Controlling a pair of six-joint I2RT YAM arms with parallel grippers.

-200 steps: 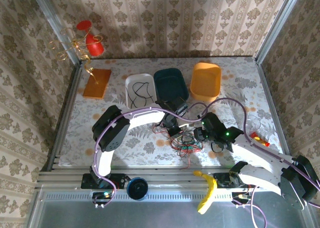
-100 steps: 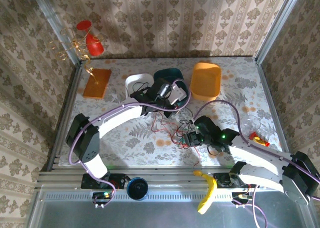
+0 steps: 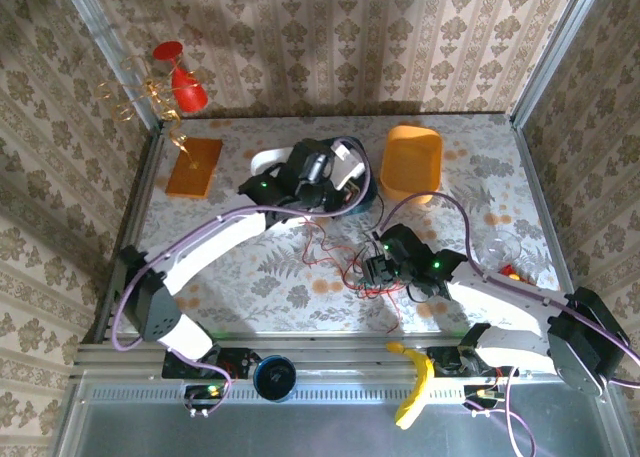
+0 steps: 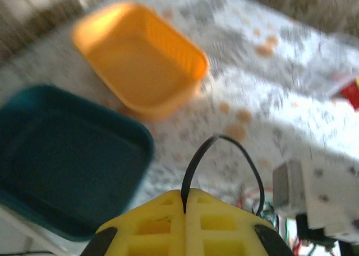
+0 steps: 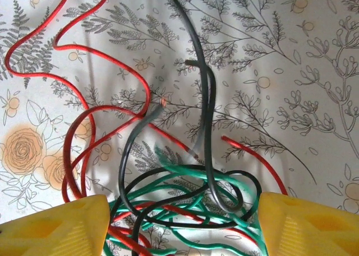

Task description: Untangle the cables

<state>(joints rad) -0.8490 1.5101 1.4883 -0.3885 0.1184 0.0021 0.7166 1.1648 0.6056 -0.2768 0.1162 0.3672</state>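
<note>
1. Cables (image 5: 190, 169), thin red-black-green wires, lie knotted at five o'clock on the floral desk (image 3: 230, 267), straddled by the gaping right claw (image 5: 182, 225).
2. Left claw (image 4: 185, 197) clamps the black wire (image 4: 215, 136) at twelve o'clock. It seems to be drawing it free; next likely needs the knot pinned.

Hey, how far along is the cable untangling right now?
Nothing looks finished: the red cable, green cable and black cable lie knotted under the open right gripper. In hand: the left gripper pinches a loop of black cable near the teal bin. Left: separating all three.

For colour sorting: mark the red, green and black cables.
red cable (image 5: 147, 93): right wrist view, upper bend
green cable (image 5: 190, 168): right wrist view, tangle's top
black cable (image 4: 216, 136): left wrist view, top of loop
</note>
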